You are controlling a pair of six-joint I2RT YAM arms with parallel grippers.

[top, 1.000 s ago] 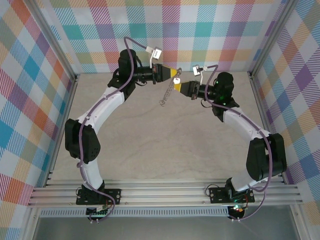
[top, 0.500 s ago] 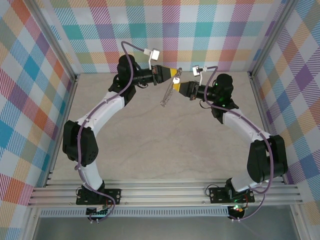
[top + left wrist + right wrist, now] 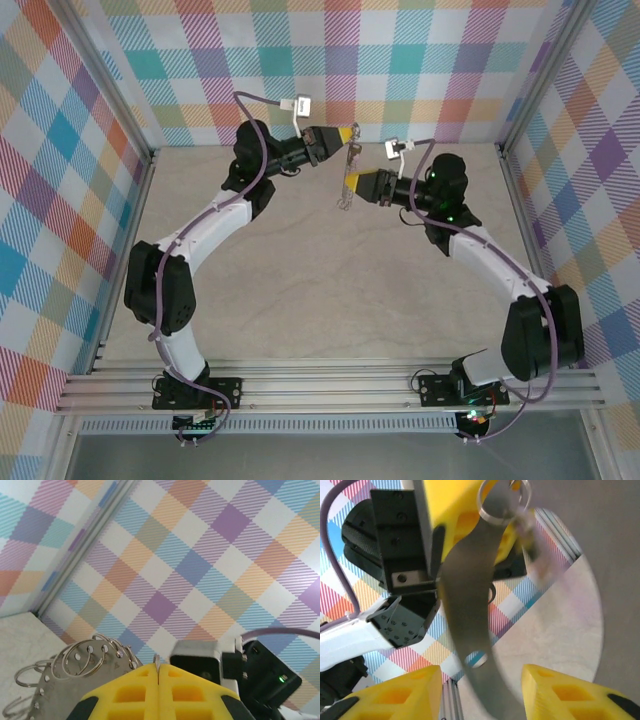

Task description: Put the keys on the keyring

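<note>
Grey metal up in the air: the keyring hung clear above the bench. The left tool was clenched on the keyring's top edge, yellow fingers pressed tight together on the plate. The right tool sat at the keyring's lower half, released, its pads spread either side of the strip and touching neither face.

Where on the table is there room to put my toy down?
The biggest bare patch is the middle of the table, ringed by the left arm, the right arm and the metal rails at the near edge. It is crowded at the far side, where the left fingers and right fingers meet at the hanging keyring.
</note>
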